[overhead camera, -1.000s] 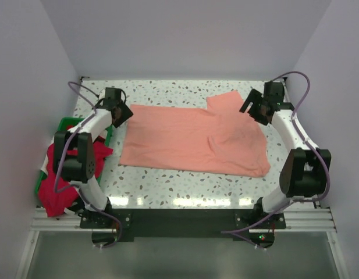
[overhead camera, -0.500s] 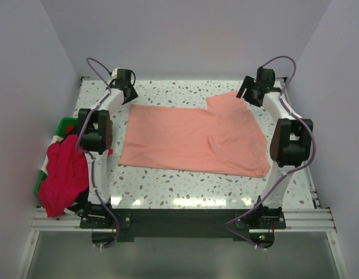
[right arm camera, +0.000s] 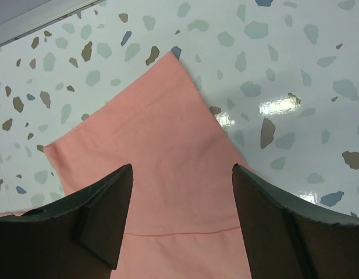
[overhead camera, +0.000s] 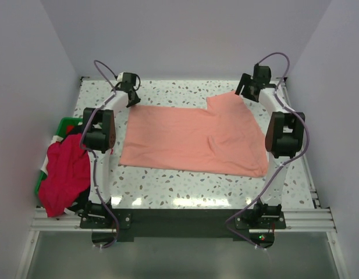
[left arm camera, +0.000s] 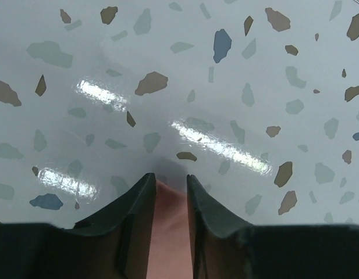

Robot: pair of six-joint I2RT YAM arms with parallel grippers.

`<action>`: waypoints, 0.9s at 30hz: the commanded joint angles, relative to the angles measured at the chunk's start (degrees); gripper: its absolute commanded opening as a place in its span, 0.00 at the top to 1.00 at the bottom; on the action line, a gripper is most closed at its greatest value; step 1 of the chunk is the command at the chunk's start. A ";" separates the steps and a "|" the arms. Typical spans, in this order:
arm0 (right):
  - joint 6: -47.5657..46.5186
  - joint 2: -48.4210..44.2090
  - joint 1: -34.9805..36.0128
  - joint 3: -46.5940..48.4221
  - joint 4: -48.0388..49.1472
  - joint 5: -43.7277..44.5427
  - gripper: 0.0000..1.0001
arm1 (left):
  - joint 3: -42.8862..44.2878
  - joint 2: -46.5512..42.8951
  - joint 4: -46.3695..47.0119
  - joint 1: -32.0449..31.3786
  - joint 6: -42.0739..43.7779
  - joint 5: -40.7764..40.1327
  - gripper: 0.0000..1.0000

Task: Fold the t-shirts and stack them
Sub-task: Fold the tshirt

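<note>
Speckled table (overhead camera: 167, 192), one shirt on it.
Your salmon-pink t-shirt (overhead camera: 191, 139) lies flat: its edge shows between your left gripper (left arm camera: 170, 177) fingers, its sleeve beneath your right gripper (right arm camera: 182, 168).

A flat shirt (overhead camera: 194, 139) lies spread on the tabletop (overhead camera: 167, 186). Left of it, still on the tabletop, a bunched shirt (overhead camera: 63, 174) is heaped in a bin (overhead camera: 66, 123). The left jaws straddle the flat shirt's far left corner; the right jaws stand over its far right corner.
</note>
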 commanded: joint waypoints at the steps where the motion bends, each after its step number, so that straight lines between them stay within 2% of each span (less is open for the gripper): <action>1: -2.26 1.52 0.18 4.43 0.88 1.16 0.28 | -1.07 -0.13 1.37 -0.29 0.60 -1.50 0.71; 6: -4.37 6.44 0.27 9.79 -0.44 1.24 0.28 | -2.48 -1.10 1.63 -0.38 1.13 -2.64 0.88; 12: -7.09 11.97 0.27 15.50 -1.93 2.29 0.27 | -3.88 -2.33 2.77 -0.38 1.92 -2.91 1.00; 19: -8.50 17.25 0.71 21.05 -4.04 4.49 0.28 | -5.20 -3.12 4.44 -0.38 2.54 -2.30 1.00; 27: -9.82 19.02 5.27 21.23 -7.03 11.69 0.35 | -6.34 -3.47 6.29 -0.38 1.57 -0.89 1.00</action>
